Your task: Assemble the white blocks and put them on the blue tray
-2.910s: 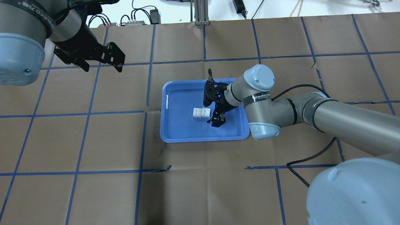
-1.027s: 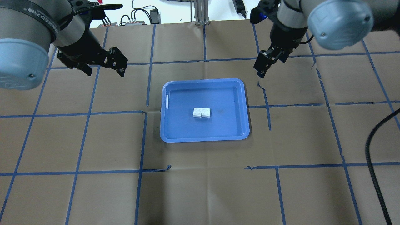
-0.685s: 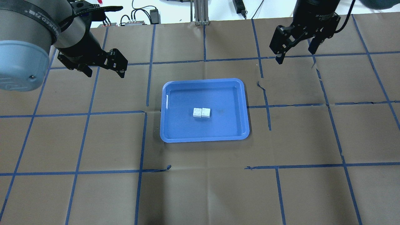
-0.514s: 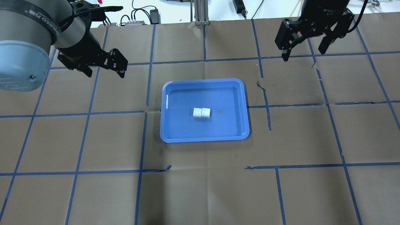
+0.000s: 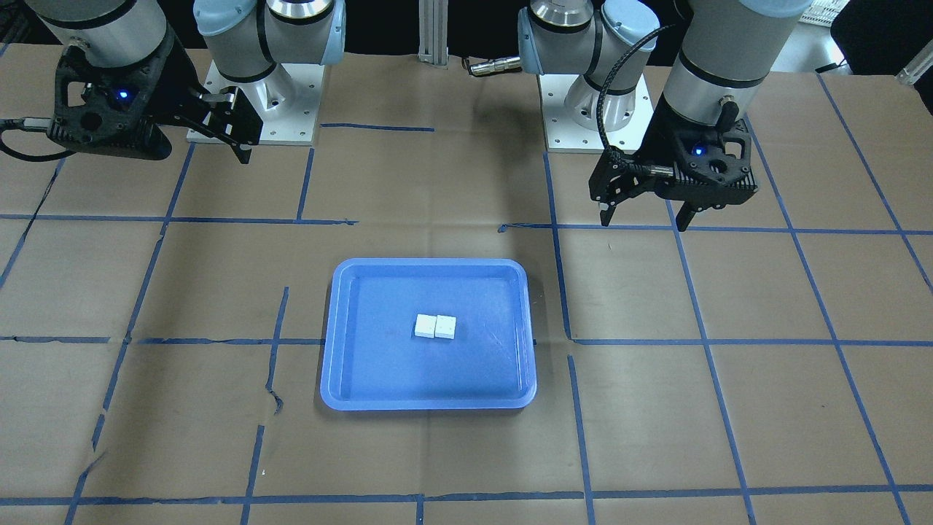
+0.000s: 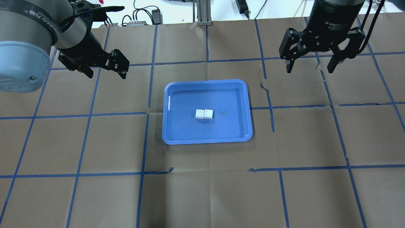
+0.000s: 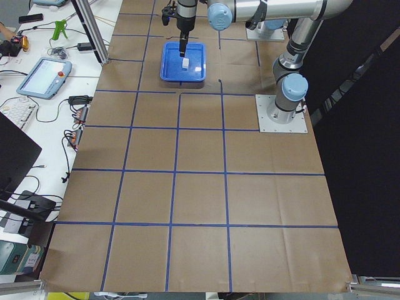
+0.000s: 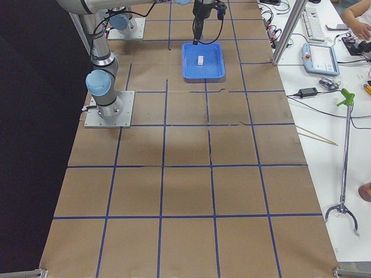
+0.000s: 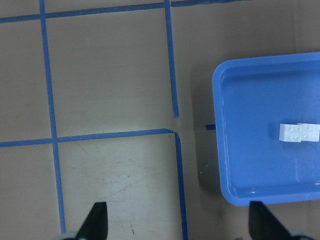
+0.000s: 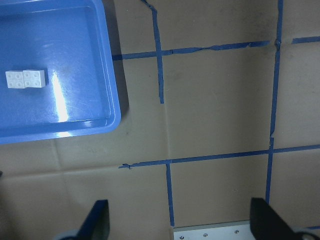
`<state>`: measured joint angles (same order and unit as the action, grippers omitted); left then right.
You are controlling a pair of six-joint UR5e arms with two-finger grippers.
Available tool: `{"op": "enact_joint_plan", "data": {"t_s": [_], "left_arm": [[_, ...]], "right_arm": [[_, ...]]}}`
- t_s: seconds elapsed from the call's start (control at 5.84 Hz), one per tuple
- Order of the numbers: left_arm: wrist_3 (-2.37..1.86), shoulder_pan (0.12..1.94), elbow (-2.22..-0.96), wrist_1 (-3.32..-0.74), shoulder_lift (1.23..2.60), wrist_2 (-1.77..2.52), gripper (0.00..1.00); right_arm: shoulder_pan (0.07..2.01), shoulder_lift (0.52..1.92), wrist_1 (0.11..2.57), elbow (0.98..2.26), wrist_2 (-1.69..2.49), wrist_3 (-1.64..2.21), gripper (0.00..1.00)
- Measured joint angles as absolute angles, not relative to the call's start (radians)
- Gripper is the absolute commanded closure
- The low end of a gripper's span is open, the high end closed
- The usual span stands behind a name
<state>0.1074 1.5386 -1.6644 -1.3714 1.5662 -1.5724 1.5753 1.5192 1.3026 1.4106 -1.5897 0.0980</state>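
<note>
Here, the white blocks (image 6: 204, 114) are lying side by side, touching, near the middle of the blue tray (image 6: 190, 95), so the task is probably complete. The left gripper (image 6: 107, 73) and right gripper (image 6: 310, 68) are hovering over the table (image 6: 205, 190), well apart from the tray. Both are spread wide and empty, seemingly parked out of the way.

Paper-covered table (image 6: 202, 190) under blue tray (image 6: 171, 133)
</note>
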Motion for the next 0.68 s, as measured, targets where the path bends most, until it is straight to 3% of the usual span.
{"op": "enact_joint_plan", "data": {"t_s": [0.68], "left_arm": [[0.109, 1.54, -1.665, -1.372, 1.566, -1.573, 0.01]], "right_arm": [[1.575, 1.551, 1.344, 1.464, -1.589, 0.109, 0.0]]}}
